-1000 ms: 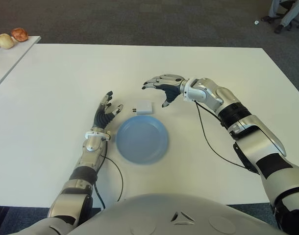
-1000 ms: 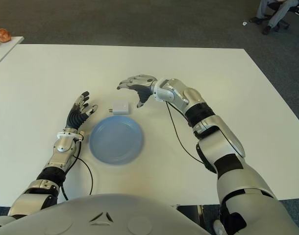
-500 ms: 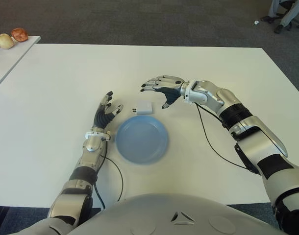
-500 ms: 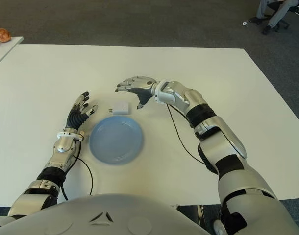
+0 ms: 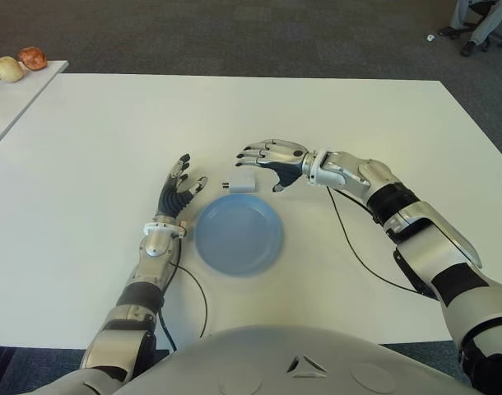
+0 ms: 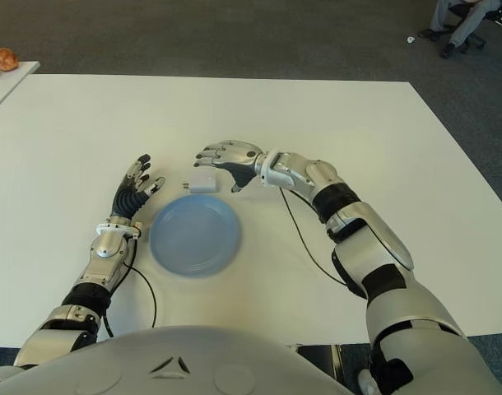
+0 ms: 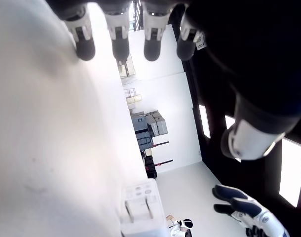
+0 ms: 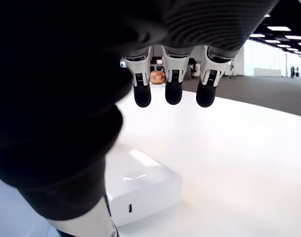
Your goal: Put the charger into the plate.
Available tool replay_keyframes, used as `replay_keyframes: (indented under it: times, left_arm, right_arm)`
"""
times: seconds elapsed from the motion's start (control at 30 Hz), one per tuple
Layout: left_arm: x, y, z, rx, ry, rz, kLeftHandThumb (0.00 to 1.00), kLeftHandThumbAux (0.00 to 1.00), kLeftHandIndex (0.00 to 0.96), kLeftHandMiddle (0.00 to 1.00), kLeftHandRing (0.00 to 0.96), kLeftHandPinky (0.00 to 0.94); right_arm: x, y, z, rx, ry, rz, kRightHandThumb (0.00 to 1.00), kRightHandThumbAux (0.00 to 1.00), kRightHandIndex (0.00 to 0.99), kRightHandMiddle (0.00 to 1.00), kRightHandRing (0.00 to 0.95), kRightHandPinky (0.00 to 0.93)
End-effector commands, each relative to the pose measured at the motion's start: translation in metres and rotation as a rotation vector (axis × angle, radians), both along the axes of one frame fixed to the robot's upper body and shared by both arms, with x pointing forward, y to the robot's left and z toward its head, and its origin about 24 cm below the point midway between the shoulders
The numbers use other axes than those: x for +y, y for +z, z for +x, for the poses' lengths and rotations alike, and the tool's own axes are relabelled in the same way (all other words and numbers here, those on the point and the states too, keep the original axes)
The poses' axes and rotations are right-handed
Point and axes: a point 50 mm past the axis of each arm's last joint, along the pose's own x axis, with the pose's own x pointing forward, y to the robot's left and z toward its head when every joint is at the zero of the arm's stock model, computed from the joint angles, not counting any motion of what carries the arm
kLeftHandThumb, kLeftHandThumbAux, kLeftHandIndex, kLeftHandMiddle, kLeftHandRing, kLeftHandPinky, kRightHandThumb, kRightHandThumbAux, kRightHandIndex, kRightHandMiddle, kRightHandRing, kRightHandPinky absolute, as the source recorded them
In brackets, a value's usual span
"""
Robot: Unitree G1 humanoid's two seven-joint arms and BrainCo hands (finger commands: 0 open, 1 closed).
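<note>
Charger [image 5: 242, 180]: flat on the counter [image 5: 95, 140], just beyond the plate [image 5: 238, 234] (prongs toward the robot's left)
Right hand [image 5: 270, 157]: spread above it, empty; poised to grasp
Left hand [image 5: 178, 191]: relaxed, idle, left of the plate

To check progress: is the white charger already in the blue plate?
No. The white charger lies on the table beyond the blue plate's rim.

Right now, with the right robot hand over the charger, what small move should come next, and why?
Probably lower the right robot hand a little further and close its fingers on the charger. The hand hangs open just above it, holding nothing, and the charger lies on the table just beyond the plate. The left robot hand shows open beside the plate, on its left.
</note>
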Motion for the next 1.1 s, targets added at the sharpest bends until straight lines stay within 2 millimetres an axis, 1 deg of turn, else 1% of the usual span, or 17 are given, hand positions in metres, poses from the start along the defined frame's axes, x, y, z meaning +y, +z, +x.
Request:
replay_keyframes:
  times: [0.03,0.2,0.5,0.83,1.1]
  left_arm:
    - [-0.006,-0.041,-0.038,0.236,0.017,-0.017,0.0,0.575,0.042,0.049,0.038,0.033]
    - [-0.006,-0.041,-0.039,0.233,0.015,-0.023,0.0,0.575,0.042,0.051,0.037,0.031]
    - [-0.007,-0.04,-0.039,0.23,0.012,-0.021,0.0,0.57,0.038,0.049,0.038,0.033]
    - [-0.005,-0.04,-0.04,0.233,0.006,-0.016,0.0,0.571,0.033,0.05,0.038,0.031]
    - [-0.004,-0.041,-0.04,0.245,0.014,-0.03,0.0,0.584,0.035,0.05,0.035,0.026]
  right_arm:
    - [-0.001,-0.013,-0.006,0.014,0.018,-0.02,0.0,0.929,0.024,0.053,0.044,0.081]
    - [-0.002,-0.018,-0.008,0.015,0.025,-0.023,0.0,0.934,0.022,0.058,0.05,0.093]
    - [-0.006,-0.027,-0.012,0.024,0.029,-0.029,0.0,0.931,0.013,0.055,0.047,0.082]
    - [-0.008,-0.036,-0.015,0.087,-0.001,-0.034,0.0,0.896,0.007,0.043,0.035,0.07]
    - [-0.008,-0.043,-0.018,0.153,-0.033,-0.025,0.0,0.848,0.0,0.031,0.019,0.053]
